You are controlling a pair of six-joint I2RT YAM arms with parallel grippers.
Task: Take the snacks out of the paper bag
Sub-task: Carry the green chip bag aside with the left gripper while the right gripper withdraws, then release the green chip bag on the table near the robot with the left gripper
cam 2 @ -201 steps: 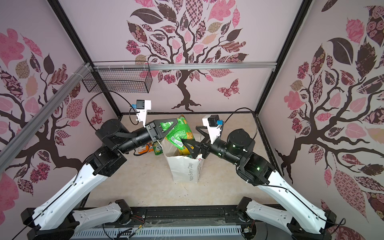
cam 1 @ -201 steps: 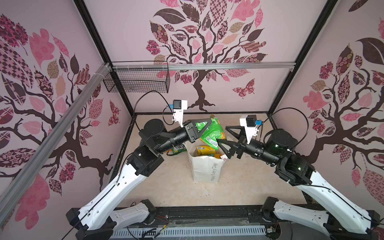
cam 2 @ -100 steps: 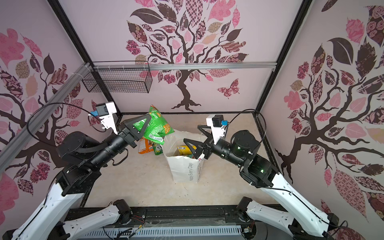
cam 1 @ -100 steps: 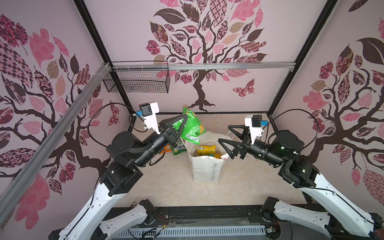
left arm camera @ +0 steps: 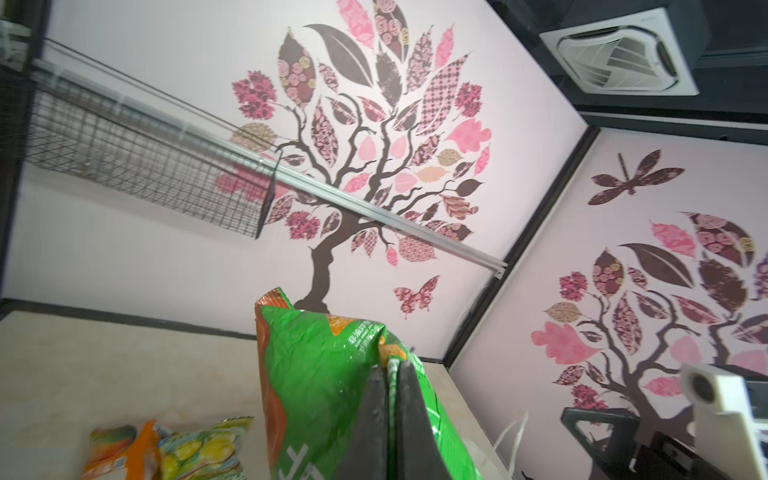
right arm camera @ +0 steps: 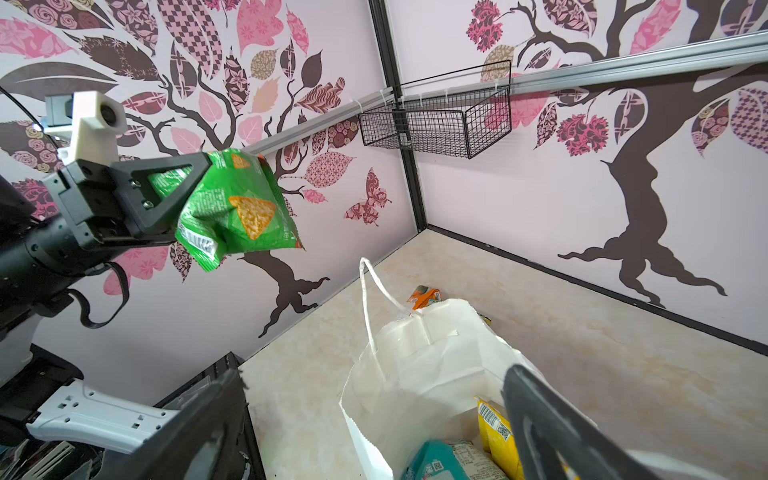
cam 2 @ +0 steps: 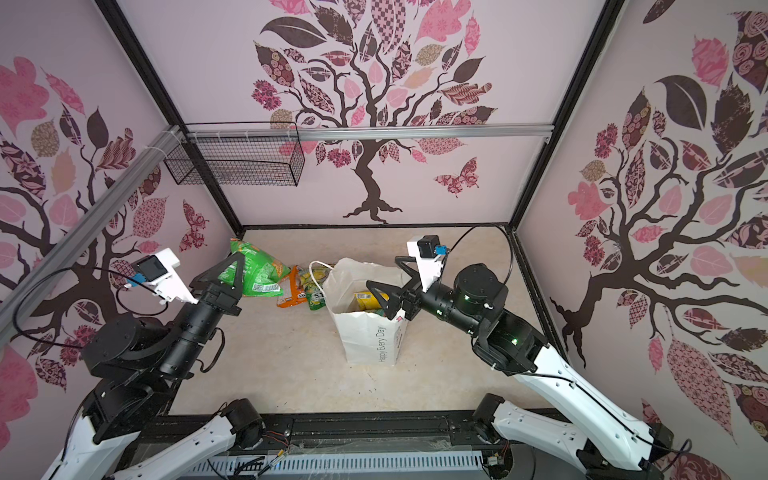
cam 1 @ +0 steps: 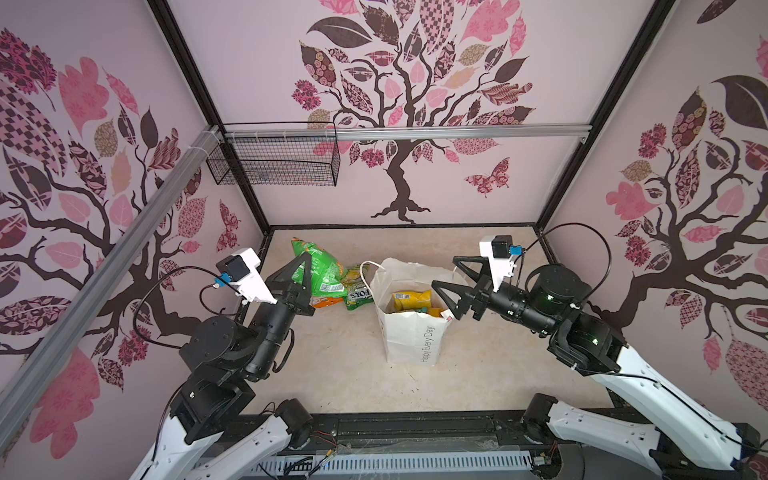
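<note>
The white paper bag (cam 1: 411,332) (cam 2: 368,336) stands upright at mid-floor with its mouth open. A yellow packet (cam 1: 411,300) (right arm camera: 494,432) and a teal packet (right arm camera: 449,461) lie inside it. My left gripper (cam 1: 305,257) (cam 2: 239,259) (left arm camera: 392,365) is shut on the edge of a green snack packet (cam 1: 322,270) (left arm camera: 316,374) (right arm camera: 237,208), held in the air left of the bag. An orange packet (cam 1: 328,301) and a green-yellow packet (cam 1: 358,289) lie on the floor beside the bag. My right gripper (cam 1: 444,272) (cam 2: 383,272) (right arm camera: 365,395) hangs open over the bag's right rim, holding nothing.
A black wire basket (cam 1: 274,162) (cam 2: 237,162) hangs from the rail on the back wall at the left. Patterned walls close in the left, back and right. A white cord handle (right arm camera: 370,299) sticks up from the bag's left rim.
My left arm has drawn back to the left, carrying the green packet from over the bag to above the floor packets. The right gripper has stayed open by the bag's rim.
</note>
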